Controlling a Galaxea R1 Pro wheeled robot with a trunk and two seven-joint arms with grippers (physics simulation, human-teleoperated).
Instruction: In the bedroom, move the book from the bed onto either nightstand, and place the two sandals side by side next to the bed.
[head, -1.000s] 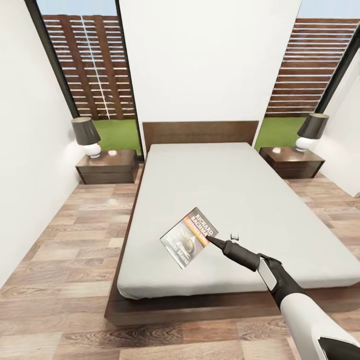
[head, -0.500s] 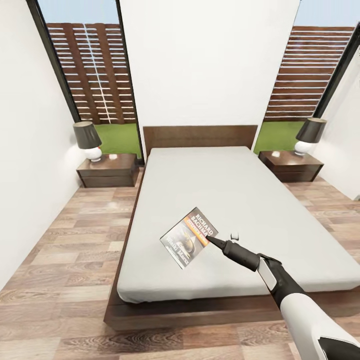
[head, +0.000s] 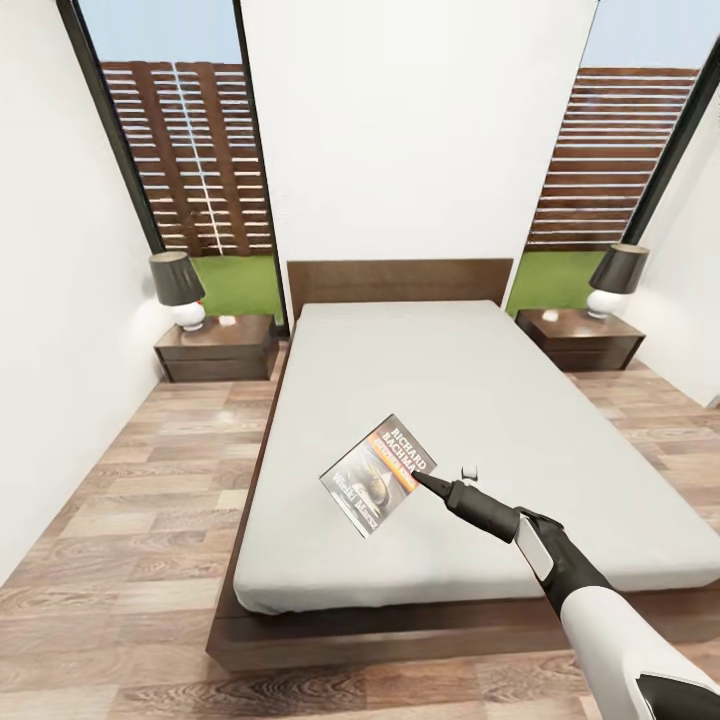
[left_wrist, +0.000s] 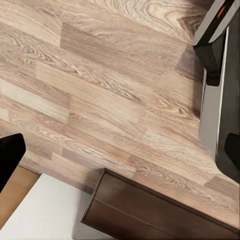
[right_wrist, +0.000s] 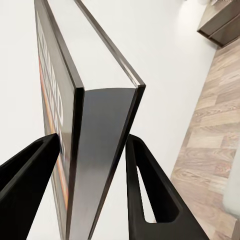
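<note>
Above bed (head: 480, 400), right hand (head: 418, 480) grasping book (head: 378, 475); lamps (head: 176, 287) crowd both nightstands (head: 218, 347).

The right arm (head: 610, 625) has a glossy white forearm shell with a dark patch near its elbow end, a black wrist section bearing a pale grey rectangular panel, and a dark grey tapered housing narrowing to slim black fingers (right_wrist: 147, 200); in the left wrist view a grey-and-black body panel (left_wrist: 220, 95) carries a small orange mark at 1 o'clock
</note>
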